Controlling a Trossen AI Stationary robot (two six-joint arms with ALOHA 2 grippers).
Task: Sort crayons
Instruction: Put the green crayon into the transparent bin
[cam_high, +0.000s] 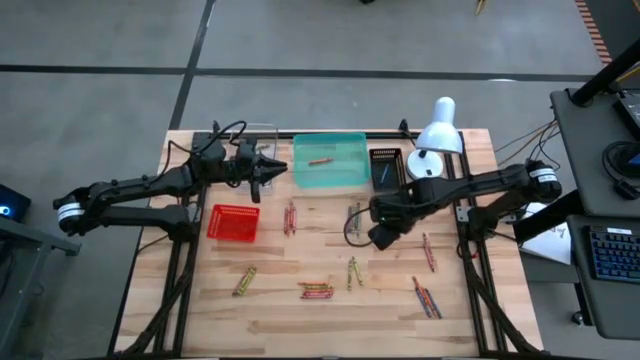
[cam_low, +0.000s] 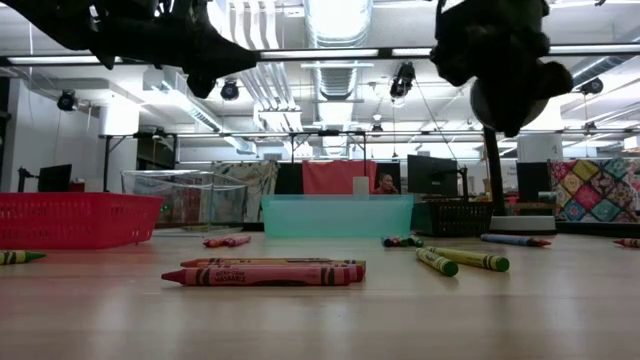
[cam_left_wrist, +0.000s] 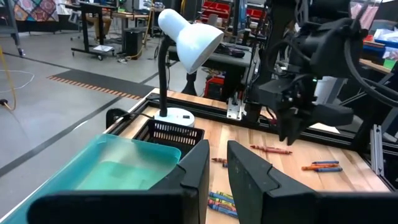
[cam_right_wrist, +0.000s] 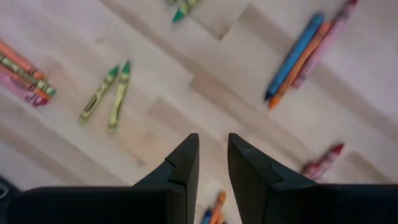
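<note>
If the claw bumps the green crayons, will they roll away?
Probably a bit. The green crayons look round and thin, lying flat on smooth bare wood, so a sideways nudge may roll them. Their paper wrappers should help the right claw grip. They look stiff, maybe snappable.

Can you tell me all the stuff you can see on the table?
crayons: many, red, orange, green and blue, scattered over the wooden table
crayon in tray: one, orange
teal tray: one, table's far middle
red mesh basket: one, left side
clear container: one, far left
black basket: one, beside the tray
lamp: one, white, far right
left gripper: by the tray, slightly open, empty
right gripper: above the crayons, slightly open, empty
</note>
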